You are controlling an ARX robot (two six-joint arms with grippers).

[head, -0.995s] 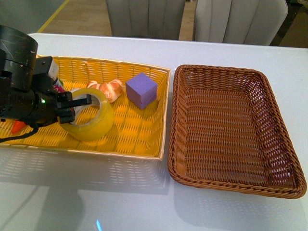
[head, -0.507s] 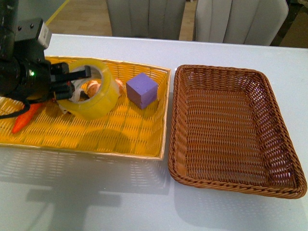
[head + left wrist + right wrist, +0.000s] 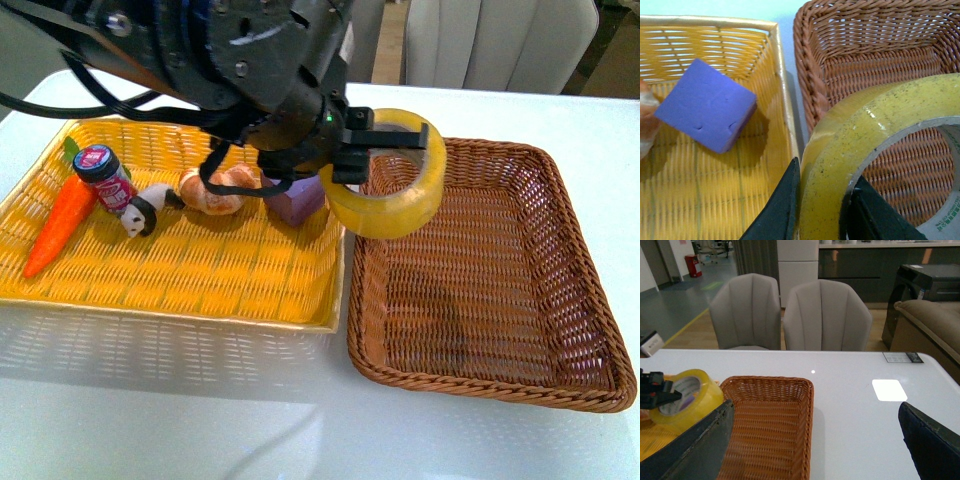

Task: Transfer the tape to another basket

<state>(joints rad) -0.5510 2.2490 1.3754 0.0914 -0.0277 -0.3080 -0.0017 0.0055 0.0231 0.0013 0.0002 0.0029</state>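
The tape (image 3: 392,208), a wide yellowish roll with a white core, hangs in the air over the far-left rim of the dark brown wicker basket (image 3: 592,300). My left gripper (image 3: 352,152) is shut on the roll's wall, one finger inside the ring and one outside. In the left wrist view the tape (image 3: 850,135) fills the lower right, pinched between my black fingers (image 3: 782,210), with the brown basket (image 3: 865,65) beneath and beyond it. The right wrist view shows my right gripper (image 3: 812,450) open and holding nothing, looking over the basket (image 3: 767,425) toward the tape (image 3: 687,395).
A bright yellow woven tray (image 3: 200,275) on the left holds a purple block (image 3: 300,205), a bread roll (image 3: 215,190), a small panda figure (image 3: 140,212), a little bottle (image 3: 105,178) and an orange carrot (image 3: 60,225). Grey chairs (image 3: 825,315) stand behind the white table (image 3: 200,420).
My left arm has lifted the tape out of the yellow tray and carried it right, to the brown basket's left edge. The carrot, bottle and panda figure have come into view.
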